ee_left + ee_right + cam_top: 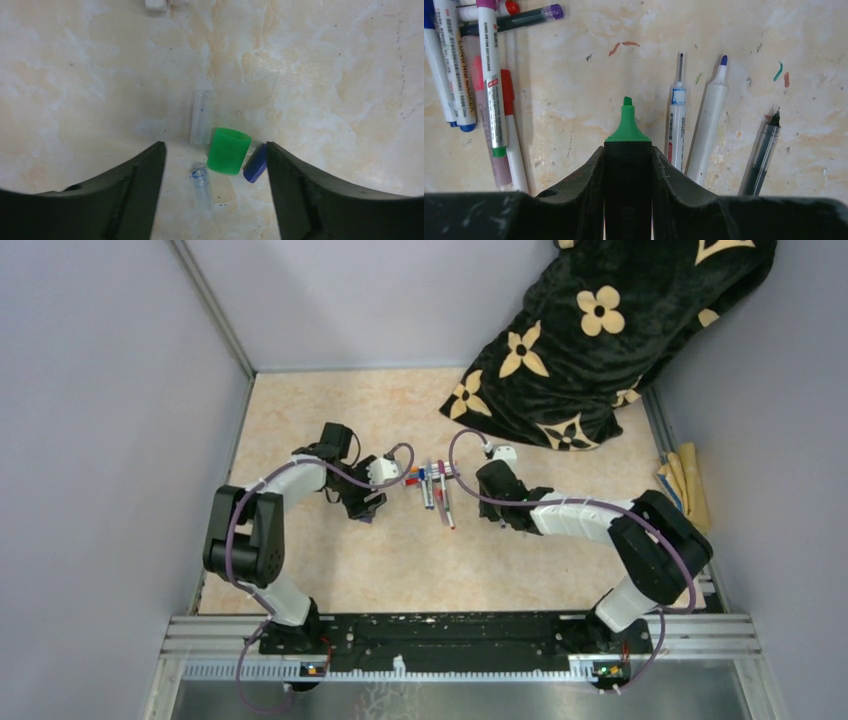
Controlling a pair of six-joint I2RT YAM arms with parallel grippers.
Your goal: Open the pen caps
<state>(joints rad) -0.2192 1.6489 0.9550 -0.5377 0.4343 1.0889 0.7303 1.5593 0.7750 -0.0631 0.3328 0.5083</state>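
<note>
Gripping green marker [627, 125], R hand [628, 152]; L hand [215, 150] spread

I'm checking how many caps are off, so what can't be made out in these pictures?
Top view: the pens are too small to tell capped from uncapped.
Right wrist view: the black and green marker has its barrel hidden inside the right pincer; some pens at left run off the top edge.
Left wrist view: two clear pieces fade into the pale table, so their shape is unclear.
</note>
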